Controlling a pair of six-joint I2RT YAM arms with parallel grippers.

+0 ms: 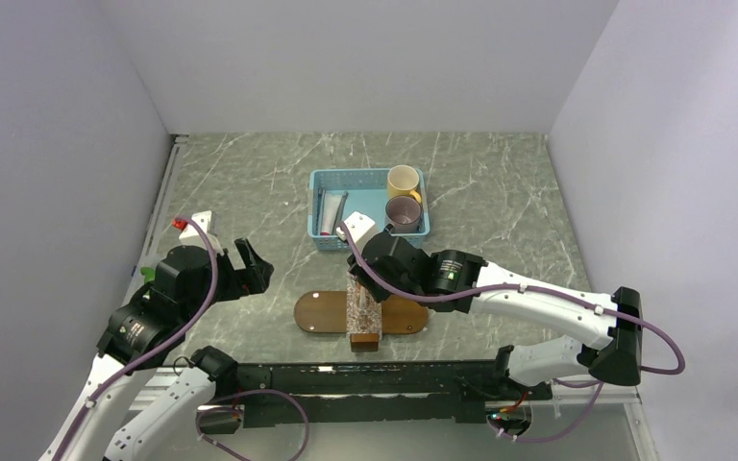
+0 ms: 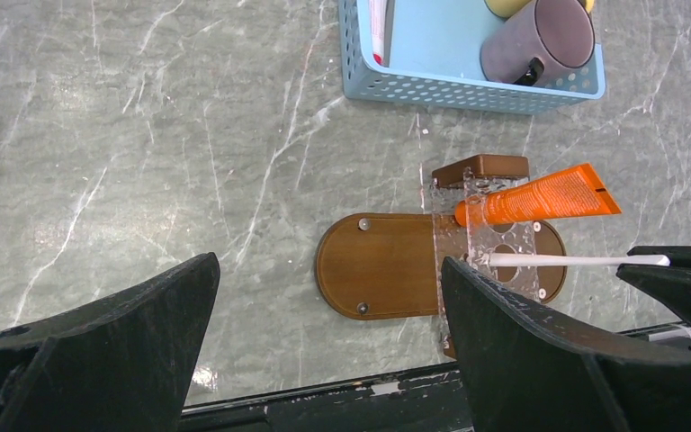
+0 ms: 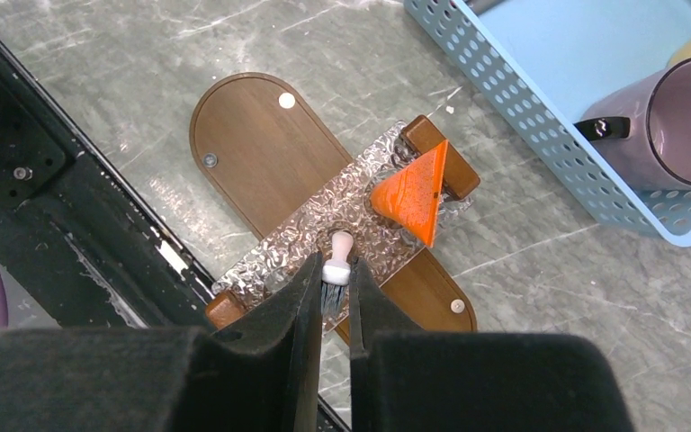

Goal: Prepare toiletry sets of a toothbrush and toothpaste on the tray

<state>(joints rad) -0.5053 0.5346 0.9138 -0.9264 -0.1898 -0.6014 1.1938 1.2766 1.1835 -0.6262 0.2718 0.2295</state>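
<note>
The dark-brown oval tray (image 1: 319, 312) lies near the table's front edge. A clear perforated holder (image 3: 279, 252) on wooden blocks spans it. The orange toothpaste (image 3: 414, 193) stands in one of the holder's holes. My right gripper (image 3: 331, 270) is shut on the head of a white toothbrush (image 3: 337, 256), and the handle goes down into another hole beside the tube. From the left wrist, the toothpaste (image 2: 540, 196) and toothbrush (image 2: 576, 260) show over the tray (image 2: 378, 265). My left gripper (image 2: 328, 270) is open and holds nothing, hovering left of the tray.
A light-blue mesh basket (image 1: 325, 178) sits behind the tray. It holds a yellow cup (image 1: 404, 180), a mauve mug (image 1: 403, 213) and a white tube (image 1: 332, 211).
</note>
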